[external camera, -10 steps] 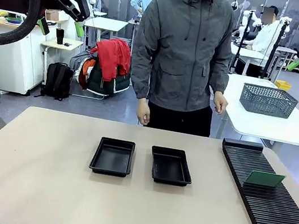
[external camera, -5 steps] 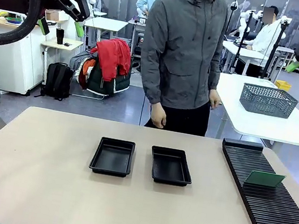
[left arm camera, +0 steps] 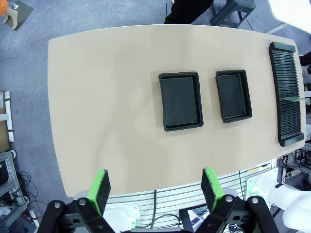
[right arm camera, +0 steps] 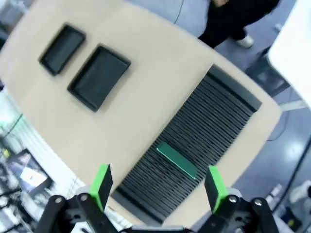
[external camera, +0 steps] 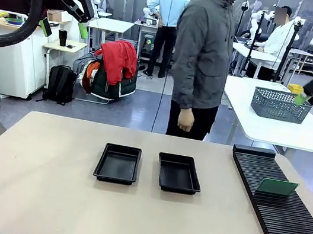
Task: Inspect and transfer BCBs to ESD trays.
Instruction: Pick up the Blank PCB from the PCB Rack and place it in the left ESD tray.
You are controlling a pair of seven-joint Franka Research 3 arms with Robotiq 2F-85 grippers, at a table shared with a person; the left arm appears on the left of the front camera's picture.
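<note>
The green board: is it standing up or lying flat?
Standing up. The green board sits on its long edge in a slot of the black rack, its face rising above the ribs.

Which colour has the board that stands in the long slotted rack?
Green. The board in the black rack shows best in the right wrist view.

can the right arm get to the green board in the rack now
Probably yes: the right claw hangs open above the rack, the green board stands on edge in it with nothing over it, and the person's hand is off the table.
</note>
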